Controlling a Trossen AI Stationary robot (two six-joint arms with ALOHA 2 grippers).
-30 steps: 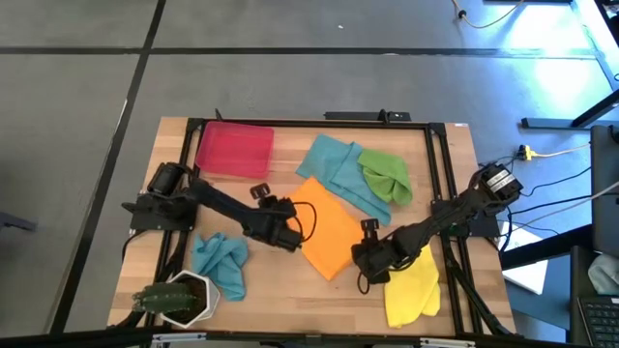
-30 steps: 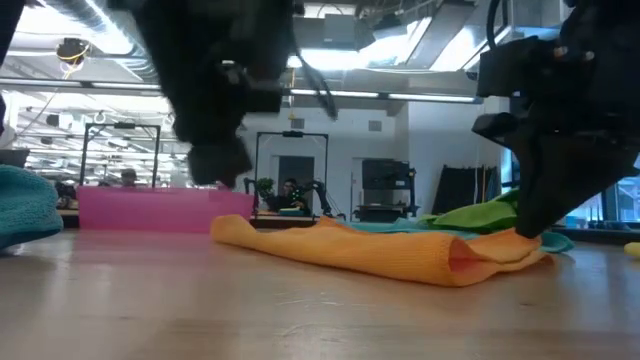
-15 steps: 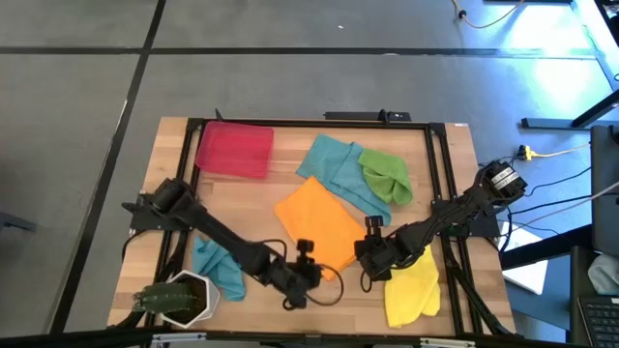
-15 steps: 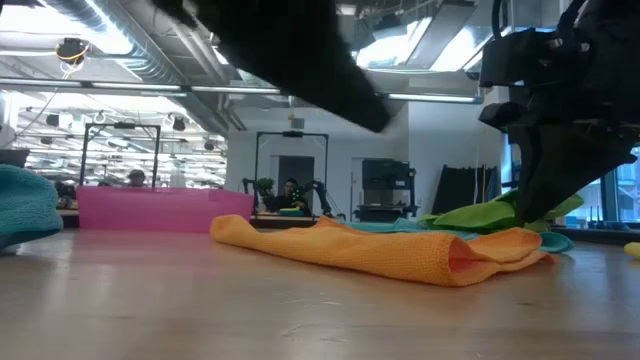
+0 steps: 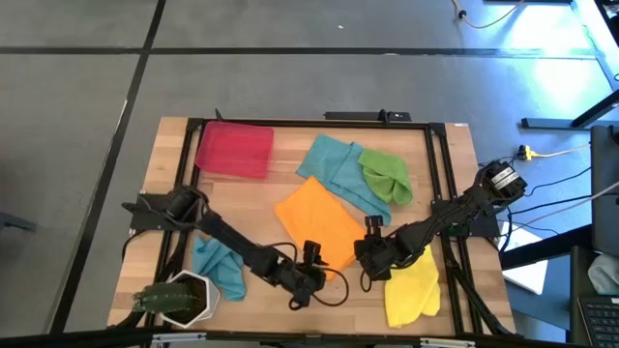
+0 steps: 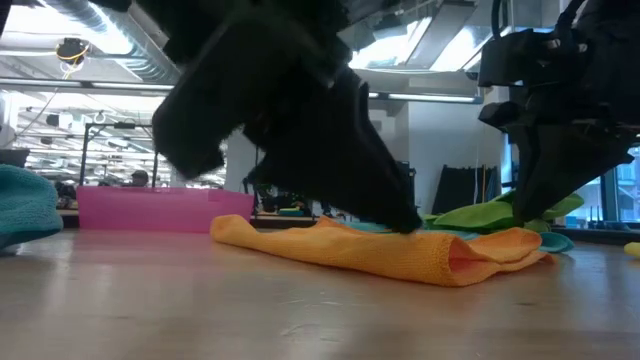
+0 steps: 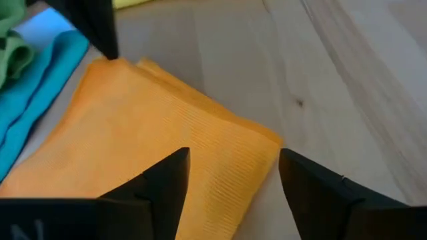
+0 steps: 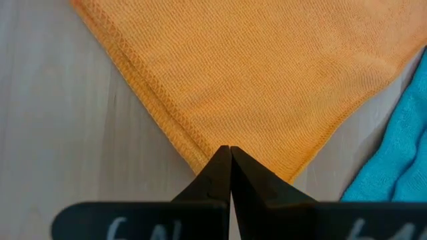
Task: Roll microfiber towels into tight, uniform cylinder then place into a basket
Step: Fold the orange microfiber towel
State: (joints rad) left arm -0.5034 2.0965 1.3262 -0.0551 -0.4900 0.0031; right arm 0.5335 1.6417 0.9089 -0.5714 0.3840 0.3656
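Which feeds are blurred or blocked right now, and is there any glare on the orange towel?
Low view: the left arm is a big dark silhouette against bright ceiling lights, hiding a bit of the top edge of the soft orange microfiber towel. Left wrist view: open left gripper, its fingers soft-edged up close. Right wrist view: sharp weave, even light, no glare.

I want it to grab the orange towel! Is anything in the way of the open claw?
Nothing visible. The left gripper hangs open right over the orange towel's corner, with bare table beside it. The right gripper hovers shut over another corner, off to the side.
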